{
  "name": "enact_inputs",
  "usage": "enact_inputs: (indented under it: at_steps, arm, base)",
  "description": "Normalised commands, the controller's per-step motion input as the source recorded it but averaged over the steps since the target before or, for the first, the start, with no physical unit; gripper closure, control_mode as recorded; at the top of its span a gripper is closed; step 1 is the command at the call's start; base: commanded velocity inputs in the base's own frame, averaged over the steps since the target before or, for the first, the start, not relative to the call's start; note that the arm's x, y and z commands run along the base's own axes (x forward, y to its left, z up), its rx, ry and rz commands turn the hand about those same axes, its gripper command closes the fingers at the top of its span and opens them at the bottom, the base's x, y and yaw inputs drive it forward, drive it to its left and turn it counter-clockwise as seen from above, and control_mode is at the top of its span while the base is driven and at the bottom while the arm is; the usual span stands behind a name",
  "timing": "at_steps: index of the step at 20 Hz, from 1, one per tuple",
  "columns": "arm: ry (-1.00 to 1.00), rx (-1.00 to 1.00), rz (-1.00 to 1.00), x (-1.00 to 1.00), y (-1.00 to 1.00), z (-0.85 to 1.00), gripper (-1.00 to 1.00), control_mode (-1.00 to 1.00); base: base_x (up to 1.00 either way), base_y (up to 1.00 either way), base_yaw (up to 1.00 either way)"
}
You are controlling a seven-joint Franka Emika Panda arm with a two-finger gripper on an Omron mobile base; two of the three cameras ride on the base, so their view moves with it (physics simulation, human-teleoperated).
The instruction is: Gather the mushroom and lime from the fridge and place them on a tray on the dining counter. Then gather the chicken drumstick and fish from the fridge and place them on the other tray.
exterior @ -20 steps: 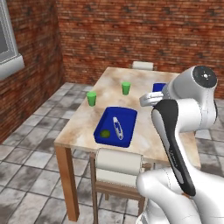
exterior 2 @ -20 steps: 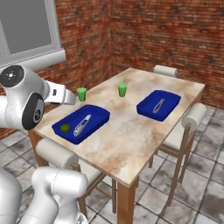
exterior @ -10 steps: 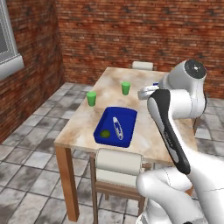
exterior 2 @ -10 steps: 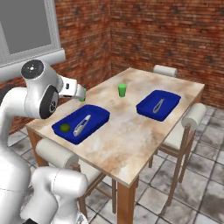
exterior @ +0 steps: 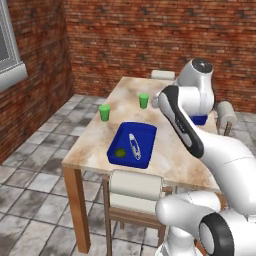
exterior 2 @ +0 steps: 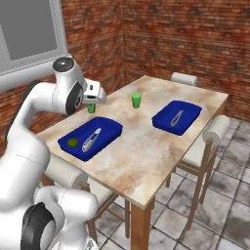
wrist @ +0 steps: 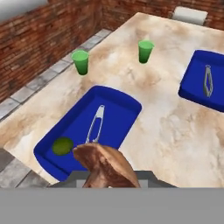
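Note:
My gripper [exterior 2: 96, 93] hangs high at the near side of the dining counter [exterior 2: 146, 146], well short of the green cups, shut on a brown-capped mushroom [wrist: 105, 164] that covers the fingertips in the hand view. Below and ahead lies a deep-blue tray [wrist: 131, 105] [exterior: 145, 131] [exterior 2: 110, 124]. It holds the yellow-green lime [wrist: 62, 145] [exterior: 120, 153] [exterior 2: 73, 142] and a thin silvery utensil [wrist: 95, 124]. The other tray [exterior 2: 188, 106] [wrist: 190, 89] sits farther along the counter with a similar silvery utensil [wrist: 207, 81]. The fridge is out of view.
Two green cups [wrist: 80, 61] [wrist: 145, 51] stand on the counter beyond the near tray. White-backed chairs are at the near side [exterior: 135, 186], far end [exterior 2: 184, 78] and right side [exterior 2: 215, 131]. Brick walls and a window [exterior 2: 29, 34] stand around.
The arm has swung toward the table, carrying the gripper and the mushroom toward the near tray, still well short of the cups. The trays, cups and lime have stayed put.

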Motion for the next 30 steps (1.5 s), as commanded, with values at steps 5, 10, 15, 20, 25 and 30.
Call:
enact_inputs:
  at_steps: [5,10,15,20,25,30]
  arm:
    - [0.17,-0.03,0.0,0.4,0.0,-0.52,1.0,-1.0]
    - [0.15,0.0,0.0,0.53,0.0,-0.68,1.0,-1.0]
    - [0.09,0.0,0.0,0.55,0.05,-0.61,1.0,-1.0]
    - [0.06,-0.01,0.0,0.5,0.18,-0.43,1.0,-1.0]
    - [0.03,0.0,0.0,0.32,0.03,-0.53,1.0,-1.0]
    - [0.03,0.0,0.0,0.52,0.0,-0.46,1.0,-1.0]
  base:
    - [0.0,0.0,0.0]
    - [0.0,0.0,0.0]
    - [0.0,0.0,0.0]
    - [0.0,0.0,0.0]
    - [0.0,0.0,0.0]
    - [0.0,0.0,0.0]
